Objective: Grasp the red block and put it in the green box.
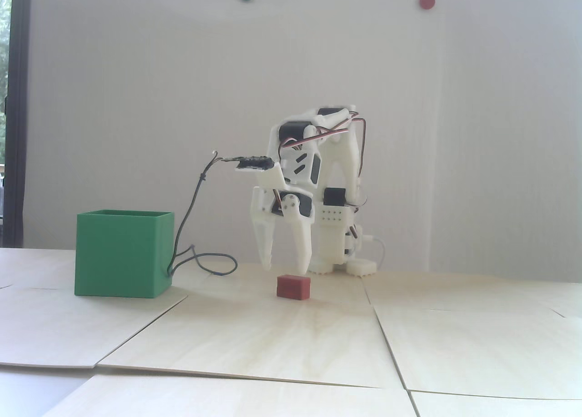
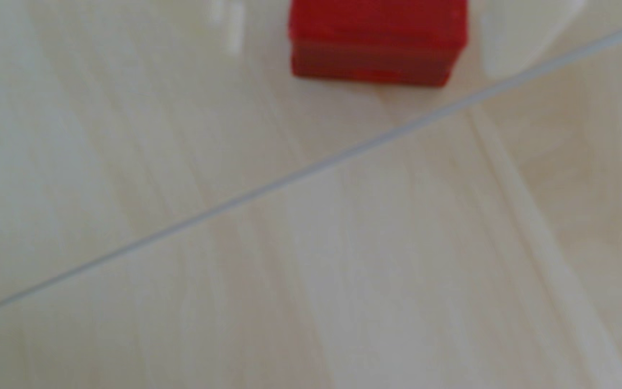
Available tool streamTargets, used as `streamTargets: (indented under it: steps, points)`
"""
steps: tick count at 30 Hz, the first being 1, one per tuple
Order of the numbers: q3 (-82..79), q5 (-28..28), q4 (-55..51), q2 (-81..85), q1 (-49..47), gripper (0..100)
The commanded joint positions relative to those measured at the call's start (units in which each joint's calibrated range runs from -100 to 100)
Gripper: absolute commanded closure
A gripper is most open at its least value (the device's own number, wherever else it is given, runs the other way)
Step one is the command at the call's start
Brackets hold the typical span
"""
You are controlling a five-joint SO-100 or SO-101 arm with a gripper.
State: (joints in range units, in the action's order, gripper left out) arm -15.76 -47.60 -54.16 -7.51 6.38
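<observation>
In the fixed view the gripper (image 1: 284,268) points down with its two fingers spread apart, tips just above and slightly behind the red block (image 1: 294,286), not touching it. The block lies flat on the pale wooden desk (image 1: 282,339). The green box (image 1: 122,253) stands well to the left, a dark cable (image 1: 191,235) hanging beside it. The blurred wrist view shows the block (image 2: 377,41) at the top edge

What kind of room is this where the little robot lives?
Probably a home or hobby workspace set up for robot practice: a small white arm with open jaws on pale wooden boards, a green box and red block as props, and a plain white backdrop with colored dots.
</observation>
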Motion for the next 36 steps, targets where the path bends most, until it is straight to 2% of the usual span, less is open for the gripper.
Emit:
streamTargets:
  steps: [1, 20, 23, 27, 36]
  points:
    - [0.2, -0.3, -0.5, 0.0, -0.3, 77]
    - [0.9, -0.3, 0.2, -7.1, -0.3, 77]
    - [0.7, -0.3, 0.2, -7.1, -0.3, 84]
    - [0.5, -0.3, 0.3, -7.1, -0.4, 99]
    - [1.3, -0.3, 0.3, -6.1, 0.1, 98]
